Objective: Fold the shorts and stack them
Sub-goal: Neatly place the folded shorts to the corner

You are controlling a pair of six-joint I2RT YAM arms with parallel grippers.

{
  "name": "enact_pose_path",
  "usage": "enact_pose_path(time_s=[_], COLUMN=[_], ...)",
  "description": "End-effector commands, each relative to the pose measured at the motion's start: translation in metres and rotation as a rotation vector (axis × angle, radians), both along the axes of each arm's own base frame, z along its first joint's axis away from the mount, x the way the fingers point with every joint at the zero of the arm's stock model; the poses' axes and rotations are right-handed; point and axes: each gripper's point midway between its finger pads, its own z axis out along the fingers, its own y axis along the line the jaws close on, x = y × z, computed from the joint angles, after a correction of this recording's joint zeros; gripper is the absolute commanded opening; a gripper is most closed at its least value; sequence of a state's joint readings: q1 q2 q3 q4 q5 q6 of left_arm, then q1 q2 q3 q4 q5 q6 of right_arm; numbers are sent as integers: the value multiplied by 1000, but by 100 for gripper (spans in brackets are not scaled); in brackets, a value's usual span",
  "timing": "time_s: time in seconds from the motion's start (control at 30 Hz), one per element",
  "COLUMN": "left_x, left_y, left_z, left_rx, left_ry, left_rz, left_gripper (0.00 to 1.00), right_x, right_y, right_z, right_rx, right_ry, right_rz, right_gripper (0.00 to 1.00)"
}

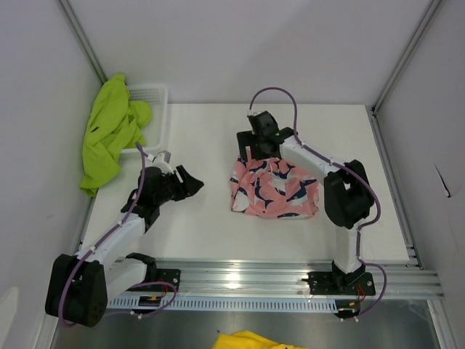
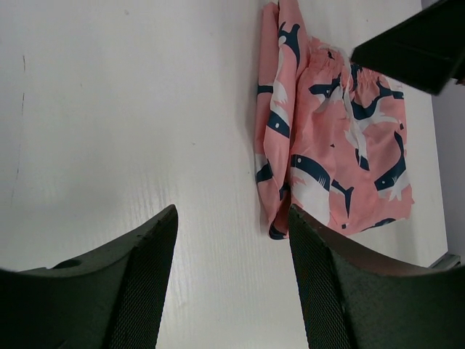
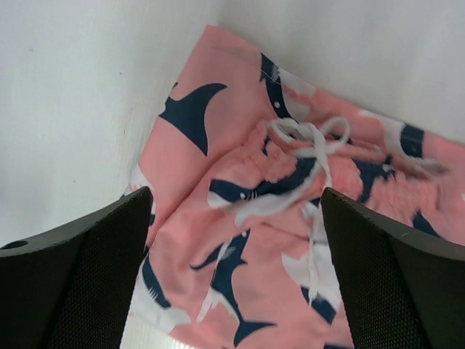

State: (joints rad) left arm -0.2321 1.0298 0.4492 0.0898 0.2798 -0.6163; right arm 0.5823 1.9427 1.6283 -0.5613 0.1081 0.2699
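Observation:
The pink shark-print shorts (image 1: 275, 189) lie folded on the white table, right of centre. My right gripper (image 1: 256, 150) hangs over their far left corner, open, and the right wrist view shows the pink shorts (image 3: 240, 240) with their white drawstring (image 3: 312, 138) lying loose below the right gripper (image 3: 236, 200). My left gripper (image 1: 192, 182) is open and empty to the left of them. In its wrist view the left gripper (image 2: 232, 214) is over bare table, with the pink shorts (image 2: 327, 145) ahead to the right. The lime green shorts (image 1: 109, 134) lie crumpled at the far left.
A white mesh basket (image 1: 154, 98) stands at the back left corner, with the green shorts draped over its left side. Grey walls and metal frame posts close in the table (image 1: 203, 138). A yellow cloth (image 1: 251, 340) shows below the front rail.

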Motion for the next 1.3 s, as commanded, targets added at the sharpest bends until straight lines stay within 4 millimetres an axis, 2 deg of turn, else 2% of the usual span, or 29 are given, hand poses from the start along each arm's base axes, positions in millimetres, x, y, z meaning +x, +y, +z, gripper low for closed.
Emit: enact_pose_path(time_s=[0.0,0.07,0.1,0.13,0.17,0.2,0.23,0.33,0.37,0.43,0.5,0.53,0.57,0.6,0.63,0.67,0.7,0.73,0.77,0.83,0.87,0.93,1.0,1.03,1.1,1.13,1.17,1.2,1.27], left_x=[9,9,8,9,8,8,9,9,9,9,9,9,9,9,9,8,8,7,7,6,6,6,6,4,3,3,3,3,2], left_y=[-2,-2,-3,-4,-4,-4,-3,-4,-4,-4,-5,-5,-5,-5,-6,-6,-5,-5,-5,-6,-6,-7,-8,-9,-10,-10,-10,-10,-11], left_z=[23,19,18,18,16,15,15,17,16,16,16,16,16,16,16,16,16,14,15,16,16,17,19,17,19,18,18,18,18], left_rx=[13,14,12,11,12,13,15,14,13,12,11,10,7,6,4,3,2,3,3,0,-2,-6,-11,-11,-13,-11,-11,-11,-9], left_ry=[-79,-69,-65,-65,-61,-59,-59,-64,-61,-61,-61,-60,-62,-60,-59,-61,-63,-59,-62,-62,-62,-64,-68,-64,-68,-65,-65,-67,-66], left_rz=[-10,-16,-20,-21,-23,-23,-23,-24,-25,-27,-28,-29,-29,-30,-31,-31,-29,-29,-29,-31,-30,-33,-34,-37,-39,-38,-40,-40,-40], left_gripper=[65,65,66,66,66,66,66,66,66,66,66,66,66,66,66,66,66,66,66,66,66,66,66,66,67,67,67,67,67], right_x=[25,33,42,40,43,51,43,39,38,24,21,13,10,7,-5,-10,-12,-29,-35,-56,-73,-87,-107,-106,-110,-106,-100,-102,-88], right_y=[40,45,52,52,54,61,60,58,54,48,30,19,11,5,-8,-17,-21,-36,-41,-56,-73,-95,-115,-126,-137,-142,-141,-150,-149], right_z=[23,3,12,3,-18,-8,-37,-49,-61,-73,-73,-83,-84,-73,-84,-84,-70,-83,-71,-78,-90,-87,-97,-91,-94,-83,-79,-77,-58], right_rx=[45,28,41,20,-7,-6,-39,-99,-131,-168,-252,-288,-321,-333,-372,-397,-391,-432,-422,-450,-497,-566,-624,-671,-729,-757,-762,-824,-814], right_ry=[-149,-131,-144,-109,-68,-87,2,64,86,139,133,161,163,148,178,179,149,190,166,199,247,265,312,284,247,190,133,108,17], right_rz=[160,170,188,206,213,238,269,295,295,314,300,303,294,285,279,271,265,269,273,300,306,284,292,262,272,264,267,281,237], right_gripper=[99,99,100,100,100,99,100,99,100,100,100,99,99,99,99,98,97,95,94,95,95,95,96,96,96,97,98,98,100])
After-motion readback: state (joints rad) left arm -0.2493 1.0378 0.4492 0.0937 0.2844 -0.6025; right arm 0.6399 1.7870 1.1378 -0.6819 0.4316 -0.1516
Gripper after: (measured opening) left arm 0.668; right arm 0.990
